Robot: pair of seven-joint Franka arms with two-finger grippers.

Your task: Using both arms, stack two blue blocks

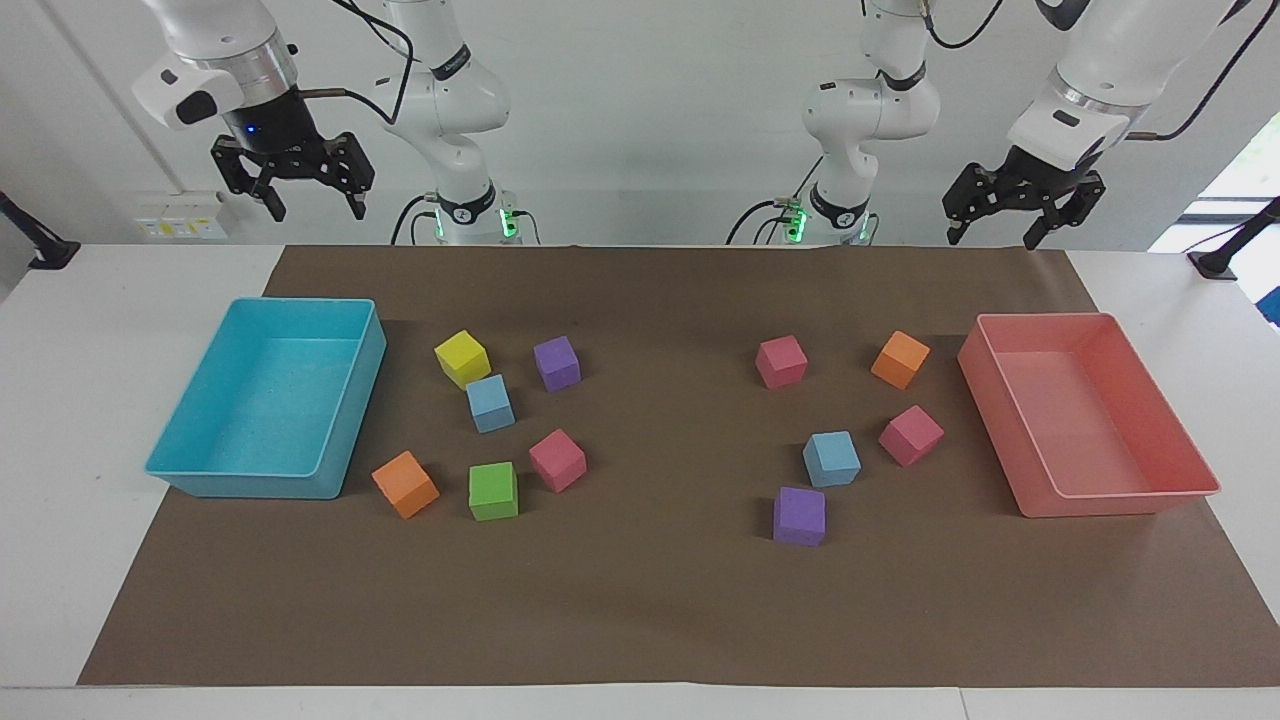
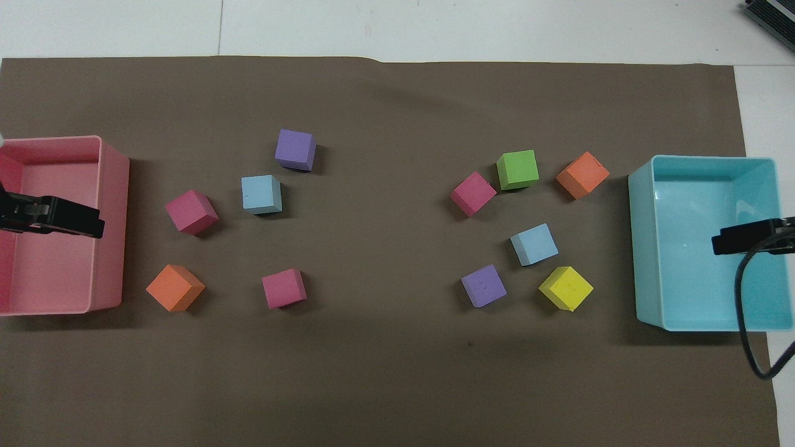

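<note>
Two blue blocks apart on the mat: one (image 1: 490, 403) beside the yellow cube (image 1: 462, 358), other (image 1: 831, 459) beside the purple cube (image 1: 799, 516). Left gripper (image 1: 1000, 234) and right gripper (image 1: 315, 206) raised, fingers open, empty.

A plain white wall (image 1: 650, 120) runs along the robots' side of the room. The white desk (image 1: 60, 420) carries a wide brown mat (image 1: 660, 600) over most of its top. A white socket strip (image 1: 180, 215) sits low on the wall toward the right arm's end. Daylight comes through a window (image 1: 1245, 170) at the left arm's end. Black clamps (image 1: 1225, 255) grip both desk ends.
</note>
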